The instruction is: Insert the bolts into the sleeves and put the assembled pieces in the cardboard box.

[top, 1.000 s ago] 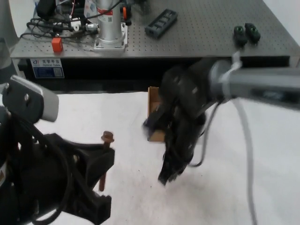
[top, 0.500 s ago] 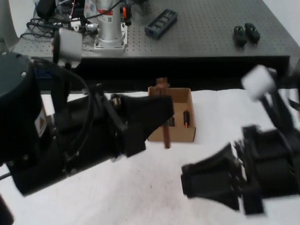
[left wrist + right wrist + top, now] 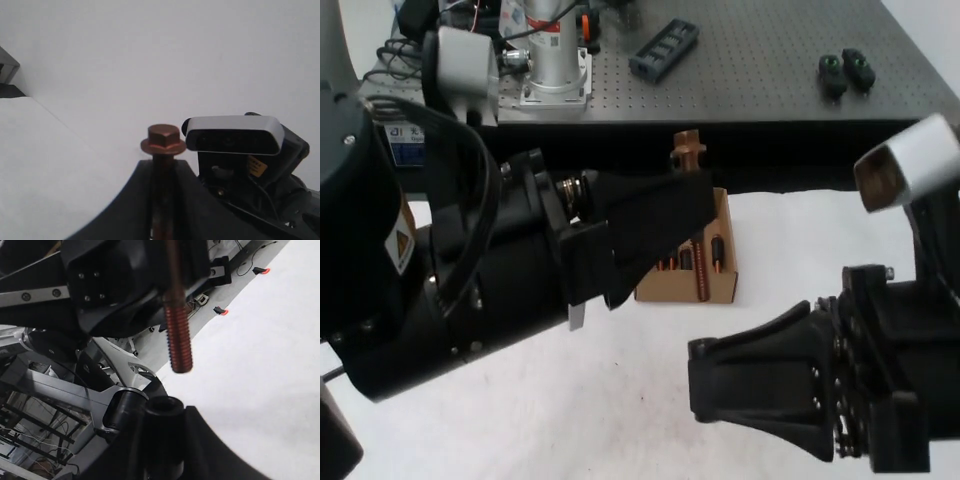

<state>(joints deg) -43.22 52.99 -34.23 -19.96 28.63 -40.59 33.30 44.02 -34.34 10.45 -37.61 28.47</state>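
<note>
Left hand (image 3: 162,170) pinches the shank of a copper-coloured hex-head metal bolt (image 3: 163,140) between its two black fingers, with the flanged head standing just above the fingertips. In the high view this hand (image 3: 698,205) holds the bolt (image 3: 688,150) upright in the air, threaded end down, in front of the small brown cardboard box (image 3: 670,290). Right hand (image 3: 163,421) is closed around a black cylindrical sleeve (image 3: 162,409), whose open end faces the bolt (image 3: 178,342). The threaded tip shows clear of the sleeve's rim in the right wrist view, so the bolt is not yet inserted. From the high view the right hand (image 3: 705,378) sits over the white-covered desk (image 3: 620,400), nearer the camera than the box, its fingers pointing toward the left arm. Inside the box lie several copper-and-black assembled pieces (image 3: 717,252), and behind the desk stands a grey perforated metal board (image 3: 770,70)
</note>
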